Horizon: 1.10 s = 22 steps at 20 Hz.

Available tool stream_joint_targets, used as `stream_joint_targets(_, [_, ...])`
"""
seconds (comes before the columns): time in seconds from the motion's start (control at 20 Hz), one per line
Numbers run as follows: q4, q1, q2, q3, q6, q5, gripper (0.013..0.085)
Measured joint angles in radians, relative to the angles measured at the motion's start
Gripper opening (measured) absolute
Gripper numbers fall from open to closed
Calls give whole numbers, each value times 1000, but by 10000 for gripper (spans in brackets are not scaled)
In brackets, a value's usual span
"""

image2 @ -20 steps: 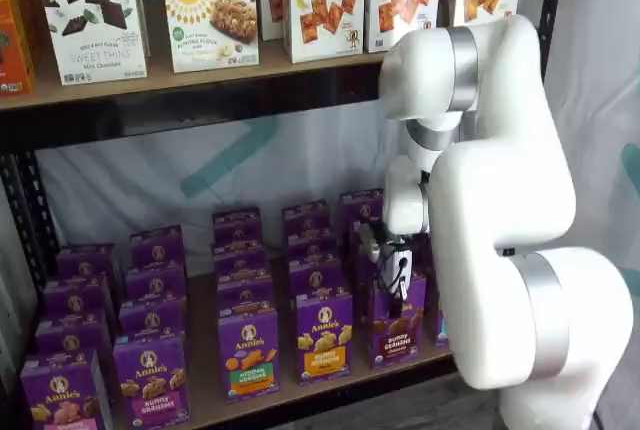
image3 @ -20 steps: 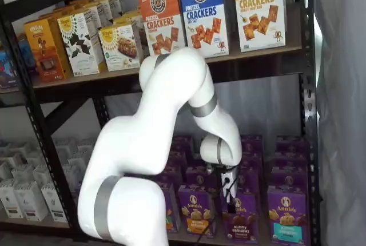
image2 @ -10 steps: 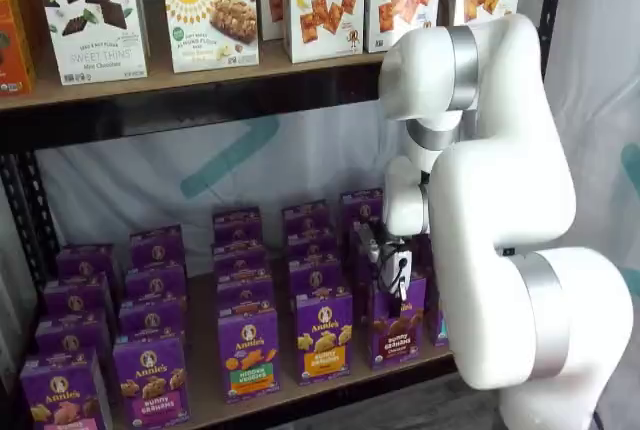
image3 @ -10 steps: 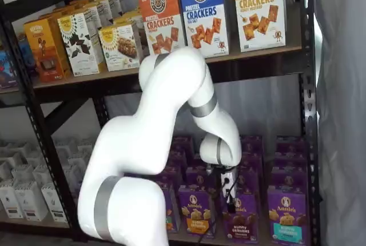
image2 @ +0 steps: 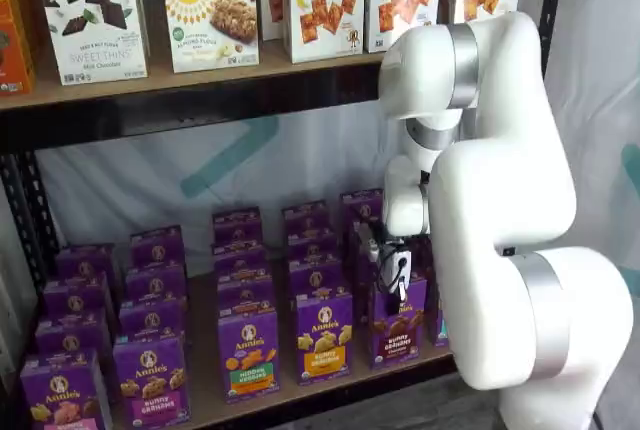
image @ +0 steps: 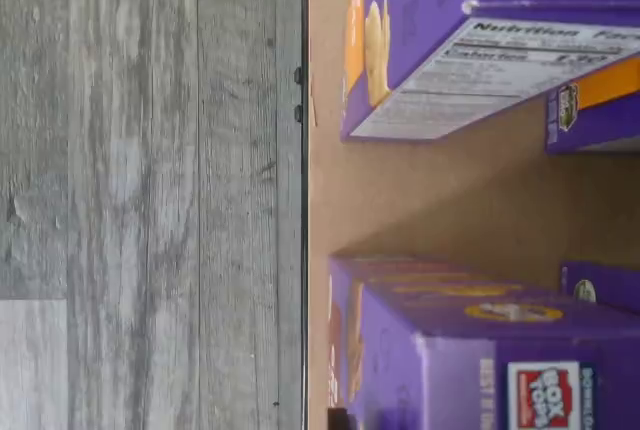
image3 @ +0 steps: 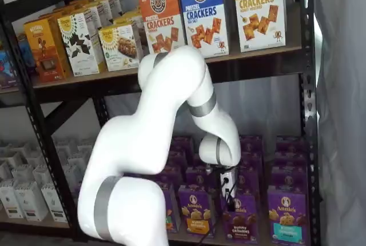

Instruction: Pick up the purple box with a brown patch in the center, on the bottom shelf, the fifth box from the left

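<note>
The purple box (image2: 397, 328) with dark brown crackers on its front stands upright at the front of the bottom shelf (image2: 203, 388). It also shows in a shelf view (image3: 240, 223). My gripper (image2: 390, 278) hangs right at the box's top edge, its black fingers (image2: 383, 268) down around it with a cable beside them. It also shows in a shelf view (image3: 229, 198). No gap shows between the fingers, and I cannot tell whether they grip the box. The wrist view shows the tan shelf board (image: 420, 190), not the fingers.
A purple box with yellow-orange crackers (image2: 323, 340) stands close on the left of the target. More purple boxes fill the rows behind. My white arm (image2: 500, 200) covers the shelf's right end. The upper shelf (image2: 200, 90) holds cracker cartons. Grey wood floor (image: 150, 190) lies below the rail.
Almost nothing differs. My gripper stays at the top of the purple box, and the box has not visibly left the shelf.
</note>
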Motion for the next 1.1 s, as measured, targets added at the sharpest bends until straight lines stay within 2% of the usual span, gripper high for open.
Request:
stream_joint_targets(0.05, [0, 0, -2, 3, 0, -1, 450])
stream_joint_targets(0.2, [1, 0, -5, 8, -1, -2, 410])
stream_joint_targets(0.25, [2, 0, -7, 10, -2, -2, 370])
stream_joint_targets(0.75, [35, 10, -40, 59, -24, -28, 370])
stream_joint_targets(0.95, [17, 13, -86, 116, -4, -27, 370])
stream_joint_targets(1.1, [-15, 11, -118, 156, 25, -24, 370])
